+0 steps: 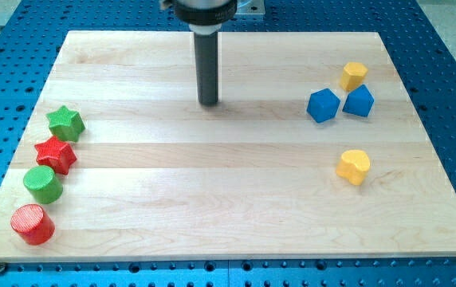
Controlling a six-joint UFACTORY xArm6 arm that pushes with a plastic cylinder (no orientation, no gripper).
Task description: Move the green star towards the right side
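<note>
1. Tip [208, 103] of the dark rod: my tip rests on the wooden board [212, 207] in the upper middle of the view, touching no block. The arm carries no jaws, only this rod, so nothing is gripped.
2. Green star [65, 122]: a bright green block with blunt rounded points and a flat top face, lying well to the view's left of my tip and slightly lower, near the board's left edge.
3. Left column, count of four: below the green star, running down and further left of my tip, come one red star [57, 155], just beside the green star, one green cylinder [43, 183] and one red cylinder [33, 223].
4. Right group, count of four: well to the view's right of my tip lie two blue blocks [324, 105] [359, 101] side by side, one yellow block [354, 76] above them, and one yellow block [354, 167] lower down, apart from the others.
5. Totals: two green, two red, two blue, two yellow.
</note>
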